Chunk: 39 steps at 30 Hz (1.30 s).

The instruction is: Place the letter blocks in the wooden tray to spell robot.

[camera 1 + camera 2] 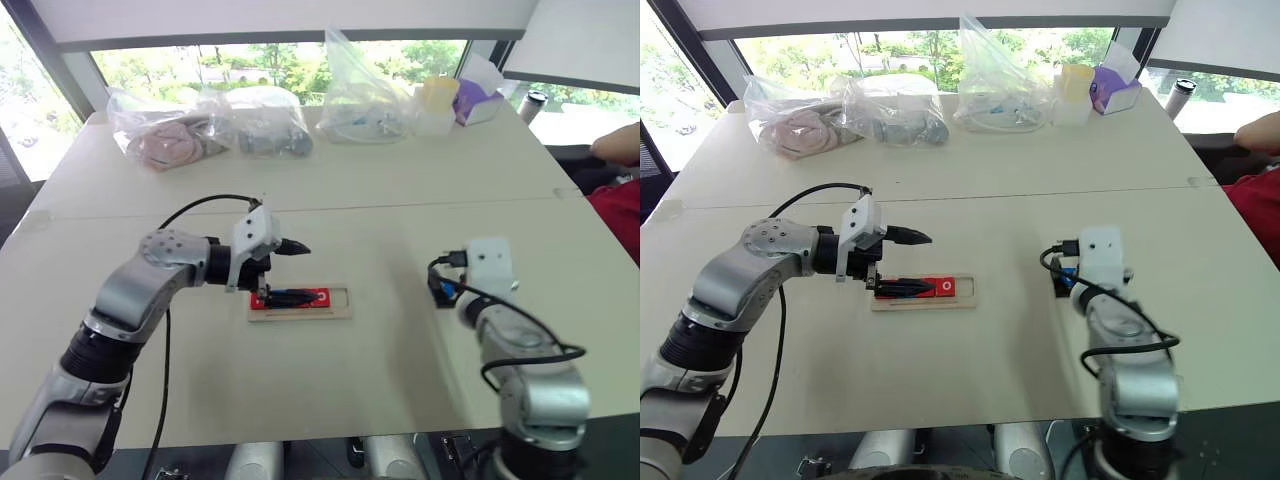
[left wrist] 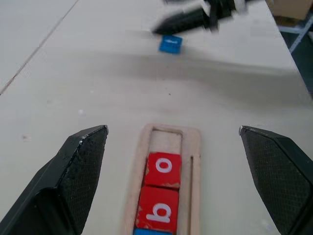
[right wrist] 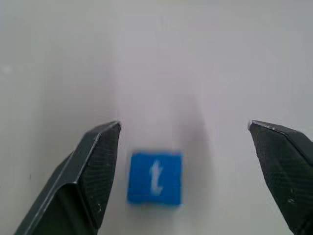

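The wooden tray lies on the table in front of me. It holds a red "o" block, a red "b" block and the edge of a blue block. The slot at its right end is bare. My left gripper hovers open over the tray's left part, its fingers spread wide on either side. A blue "t" block lies flat on the table to the right. My right gripper is open around it, with neither finger touching it.
Several clear plastic bags of items line the far side of the table. With them stand a purple tissue box and a pale container. A person's arm and red clothing show at the right edge.
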Available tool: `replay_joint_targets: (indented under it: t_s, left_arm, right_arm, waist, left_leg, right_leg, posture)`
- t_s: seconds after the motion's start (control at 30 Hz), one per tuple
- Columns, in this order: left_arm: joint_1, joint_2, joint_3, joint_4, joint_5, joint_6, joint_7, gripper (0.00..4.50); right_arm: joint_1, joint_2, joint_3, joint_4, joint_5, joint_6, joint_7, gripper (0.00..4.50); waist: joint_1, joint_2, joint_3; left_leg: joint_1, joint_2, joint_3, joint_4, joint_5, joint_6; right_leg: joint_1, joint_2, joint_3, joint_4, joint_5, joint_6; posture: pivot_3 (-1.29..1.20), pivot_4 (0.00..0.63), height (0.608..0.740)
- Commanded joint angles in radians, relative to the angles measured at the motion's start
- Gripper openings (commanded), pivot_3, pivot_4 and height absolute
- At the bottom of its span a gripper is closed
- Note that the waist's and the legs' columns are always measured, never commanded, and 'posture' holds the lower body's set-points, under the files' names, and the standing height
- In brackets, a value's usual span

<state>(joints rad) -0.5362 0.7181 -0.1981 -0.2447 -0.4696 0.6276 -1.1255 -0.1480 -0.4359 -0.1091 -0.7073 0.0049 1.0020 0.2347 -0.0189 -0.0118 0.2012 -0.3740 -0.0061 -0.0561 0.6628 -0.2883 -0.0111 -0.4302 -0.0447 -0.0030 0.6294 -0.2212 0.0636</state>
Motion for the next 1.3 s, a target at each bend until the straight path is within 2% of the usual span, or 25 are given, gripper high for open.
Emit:
replay_joint_targets:
  t_s: [0.03,0.17,0.37,0.53,0.73,0.83,0.93,1.0,1.1,1.2,1.3]
  left_arm:
    - [0.001,0.030,0.025,-0.050,-0.017,-0.004,-0.033,4.50]
    - [0.026,0.063,0.038,-0.098,-0.037,0.021,-0.047,4.50]
    - [0.055,0.103,0.070,-0.193,-0.079,0.078,-0.030,4.50]
    - [0.095,0.122,0.095,-0.224,-0.081,0.100,0.013,4.50]
    - [0.144,0.142,0.119,-0.252,-0.087,0.110,0.048,4.50]
    - [0.156,0.153,0.120,-0.255,-0.084,0.105,0.054,4.50]
    - [0.164,0.165,0.126,-0.255,-0.086,0.105,0.053,4.50]
    - [0.168,0.174,0.131,-0.251,-0.087,0.102,0.050,4.50]
    - [0.176,0.197,0.139,-0.236,-0.083,0.093,0.036,4.50]
    - [0.192,0.253,0.160,-0.140,-0.034,0.046,0.011,4.50]
    - [0.188,0.292,0.183,-0.060,-0.019,0.013,-0.018,4.50]
  right_arm:
    - [0.007,-0.123,-0.094,0.117,0.207,-0.262,0.374,4.18]
    - [-0.026,-0.296,-0.120,0.439,0.251,-0.506,0.627,4.18]
    - [-0.097,-0.442,0.005,0.811,0.222,-0.805,0.942,4.18]
    - [-0.186,-0.439,0.084,1.037,0.154,-1.018,1.012,4.18]
    - [-0.249,-0.411,0.130,1.161,0.132,-1.124,1.051,4.18]
    - [-0.265,-0.409,0.138,1.196,0.129,-1.160,1.076,3.40]
    - [-0.275,-0.414,0.142,1.227,0.130,-1.179,1.096,1.90]
    - [-0.277,-0.414,0.142,1.237,0.128,-1.184,1.098,1.13]
    - [-0.284,-0.392,0.125,1.203,0.147,-1.142,1.059,1.14]
    - [-0.359,-0.286,0.110,1.000,0.270,-0.843,0.958,1.14]
    - [-0.376,-0.238,0.197,0.839,0.219,-0.772,0.935,1.14]
  waist:
    - [0.000,-0.002,0.000]
    - [0.001,-0.002,0.000]
    - [0.001,-0.001,0.001]
    - [0.000,-0.001,0.001]
    - [0.003,-0.001,0.001]
    - [0.001,-0.001,0.001]
    - [0.002,-0.001,0.000]
    - [0.003,-0.001,0.000]
    - [0.003,-0.001,0.000]
    - [-0.012,-0.001,0.001]
    - [-0.023,0.001,0.002]
  left_leg:
    - [0.001,0.001,-0.001,0.000,-0.001,0.001]
    - [0.001,0.001,-0.001,0.000,-0.001,0.002]
    - [0.001,0.001,0.001,0.001,-0.001,0.002]
    - [0.002,0.001,0.001,0.001,-0.001,0.002]
    - [0.002,0.001,0.001,0.001,-0.001,0.002]
    - [0.002,0.001,0.001,0.001,-0.001,0.002]
    - [0.002,0.001,0.001,0.001,-0.001,0.001]
    - [0.003,0.001,0.001,0.001,-0.001,0.001]
    - [0.003,0.001,0.001,0.002,-0.001,0.001]
    - [0.004,0.002,0.002,0.002,-0.001,0.001]
    - [0.004,0.003,0.001,0.002,-0.001,0.001]
  right_leg:
    - [0.001,0.001,0.000,-0.001,0.000,0.000]
    - [0.001,0.002,0.000,-0.001,0.000,0.000]
    - [0.001,0.001,0.000,-0.001,0.000,0.000]
    - [0.001,0.002,0.000,0.001,0.000,0.000]
    - [0.002,0.002,0.001,0.001,0.004,-0.002]
    - [0.002,0.002,0.001,0.001,0.003,-0.003]
    - [0.002,0.002,0.001,0.001,0.004,-0.003]
    - [0.003,0.001,0.001,0.001,0.003,-0.004]
    - [0.003,0.001,0.001,0.001,0.003,-0.004]
    - [0.003,0.002,0.002,0.002,0.004,-0.005]
    - [0.000,0.004,0.002,0.004,0.006,-0.008]
  posture:
    - [0.00,0.150,0.740]
    - [0.00,0.150,0.740]
    - [0.00,0.150,0.740]
    - [0.00,0.150,0.740]
    - [0.00,0.150,0.740]
    - [0.00,0.150,0.740]
    - [0.00,0.150,0.740]
    - [0.00,0.150,0.740]
    - [0.00,0.150,0.740]
    - [0.00,0.150,0.740]
    - [0.00,0.150,0.740]
